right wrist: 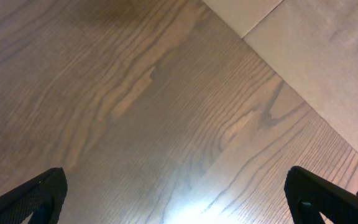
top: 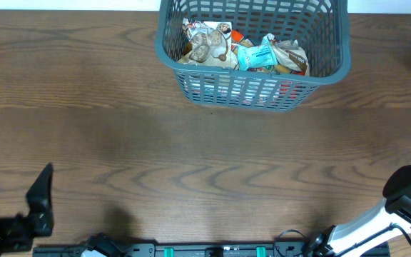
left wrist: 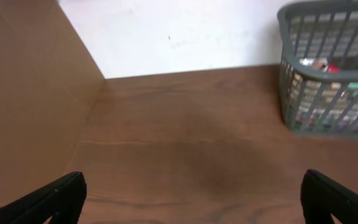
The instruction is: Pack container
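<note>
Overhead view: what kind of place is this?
Probably a robot lab bench. A left arm and a right arm sit at the near edge of the wooden table, and a slotted plastic basket holds snack packets.

A wood-grain table (top: 191, 157) fills the overhead frame; the left wrist view shows a white wall (left wrist: 185, 37) upper centre and a tan panel (left wrist: 23, 93) at left.

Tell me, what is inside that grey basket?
The container holds snack packets: a light blue packet lies on top beside a white packet with brown pictures. Whatever lies beneath them, and its floor, is covered.
</note>
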`<state>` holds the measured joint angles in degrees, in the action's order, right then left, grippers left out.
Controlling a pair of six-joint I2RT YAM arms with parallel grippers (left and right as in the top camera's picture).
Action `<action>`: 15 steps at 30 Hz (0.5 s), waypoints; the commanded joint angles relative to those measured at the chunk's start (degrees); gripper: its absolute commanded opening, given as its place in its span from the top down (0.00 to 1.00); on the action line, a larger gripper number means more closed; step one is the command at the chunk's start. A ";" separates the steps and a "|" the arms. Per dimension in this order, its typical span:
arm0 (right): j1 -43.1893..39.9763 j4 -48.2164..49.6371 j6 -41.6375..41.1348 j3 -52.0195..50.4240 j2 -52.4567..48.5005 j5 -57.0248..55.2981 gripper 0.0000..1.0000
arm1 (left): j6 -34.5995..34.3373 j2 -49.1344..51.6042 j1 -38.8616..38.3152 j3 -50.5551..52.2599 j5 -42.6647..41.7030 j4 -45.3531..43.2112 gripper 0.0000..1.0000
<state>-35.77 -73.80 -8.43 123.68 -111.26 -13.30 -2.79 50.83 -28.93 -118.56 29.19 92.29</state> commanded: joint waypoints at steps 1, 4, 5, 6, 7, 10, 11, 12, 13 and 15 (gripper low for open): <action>-0.37 0.09 0.81 -0.22 -0.44 -0.17 0.01 | -4.20 -2.69 0.31 0.35 1.29 4.48 0.01; -0.37 0.09 0.81 -0.22 -0.44 -0.17 0.01 | -5.05 -4.09 0.31 0.33 1.29 4.48 0.01; -0.37 0.09 0.81 -0.22 -0.44 -0.17 0.01 | -5.05 -4.48 0.31 0.33 1.25 4.48 0.01; -0.37 0.09 0.81 -0.22 -0.44 -0.17 0.01 | -5.05 -4.70 0.31 0.31 1.25 4.48 0.01; -0.37 0.09 0.81 -0.22 -0.44 -0.17 0.01 | -5.03 -4.87 0.28 0.33 1.25 4.48 0.01; -0.37 0.11 0.81 -0.22 -0.44 -0.17 0.01 | -5.03 -4.90 0.31 0.33 1.25 4.48 0.01; -0.37 0.09 0.81 -0.22 -0.44 -0.17 0.01 | -5.03 -4.90 0.31 0.33 1.27 4.48 0.01; -0.37 0.09 0.81 -0.22 -0.44 -0.17 0.01 | -5.03 -4.90 0.31 0.33 1.27 4.48 0.01; -0.37 0.09 0.81 -0.22 -0.44 -0.17 0.01 | -5.03 -4.90 0.28 0.33 1.27 4.48 0.01; -0.37 0.09 0.81 -0.22 -0.44 -0.17 0.01 | -5.03 -4.90 0.31 0.33 1.27 4.48 0.01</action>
<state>-35.77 -73.80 -8.43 123.68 -111.26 -13.28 -7.11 45.65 -28.93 -118.52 29.61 92.29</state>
